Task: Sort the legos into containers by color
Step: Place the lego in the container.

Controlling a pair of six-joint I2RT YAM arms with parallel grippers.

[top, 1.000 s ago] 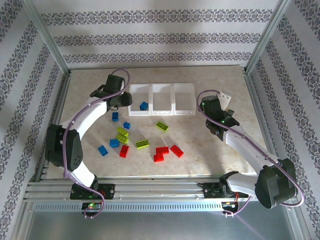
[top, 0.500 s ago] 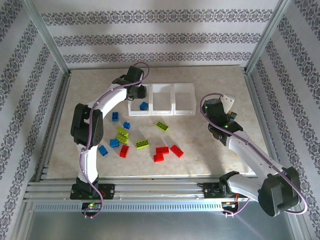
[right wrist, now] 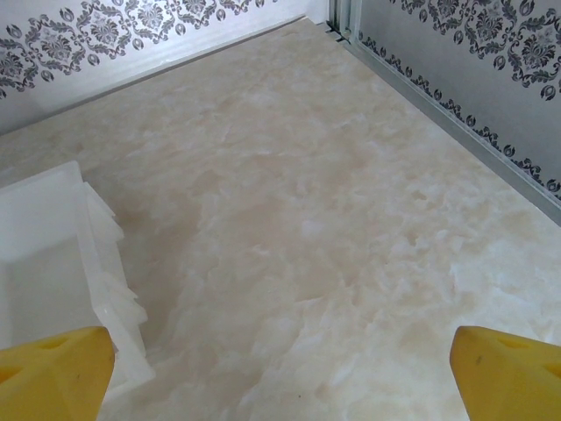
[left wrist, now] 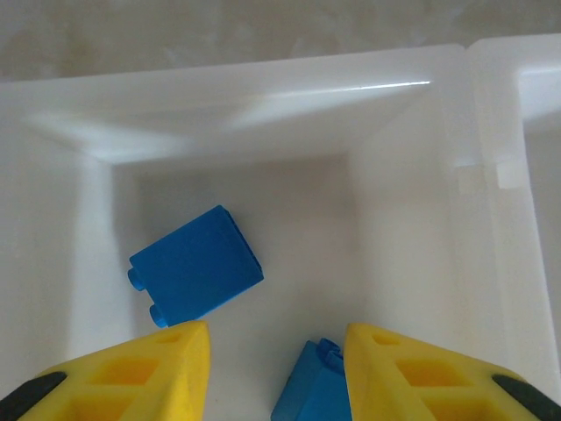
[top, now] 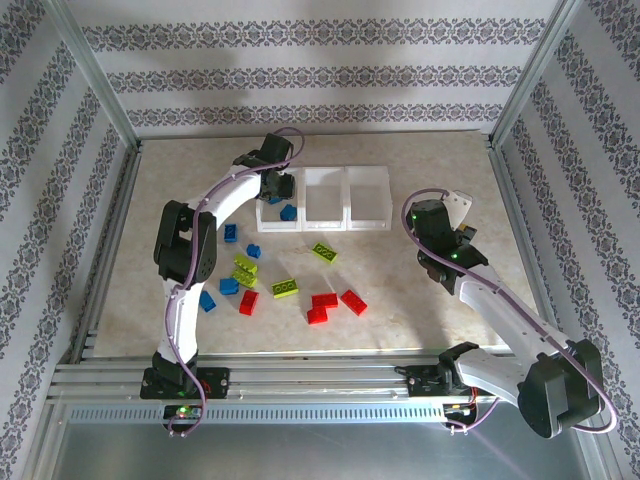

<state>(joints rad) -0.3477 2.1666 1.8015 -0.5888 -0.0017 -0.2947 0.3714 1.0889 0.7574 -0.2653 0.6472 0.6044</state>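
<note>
Three translucent white containers stand in a row at the table's back: left (top: 263,205), middle (top: 324,198), right (top: 367,197). My left gripper (top: 278,185) hangs over the left container (left wrist: 263,96), jaws parted. A blue lego (left wrist: 311,386) sits below its fingers, on the container's floor. Another blue lego (left wrist: 195,277) lies on that container's floor. Loose on the table are blue (top: 231,234), lime green (top: 284,287) and red (top: 324,299) legos. My right gripper (top: 455,205) stands open and holds nothing, to the right of the containers.
In the right wrist view the right container (right wrist: 53,228) sits at the left edge, with bare marble table (right wrist: 333,202) ahead. Metal frame posts and patterned walls enclose the table. The loose bricks cluster in front of the containers, between the two arms.
My left arm swung from left of the containers to above the left one, and its jaws widened. The right arm shifted only slightly.
</note>
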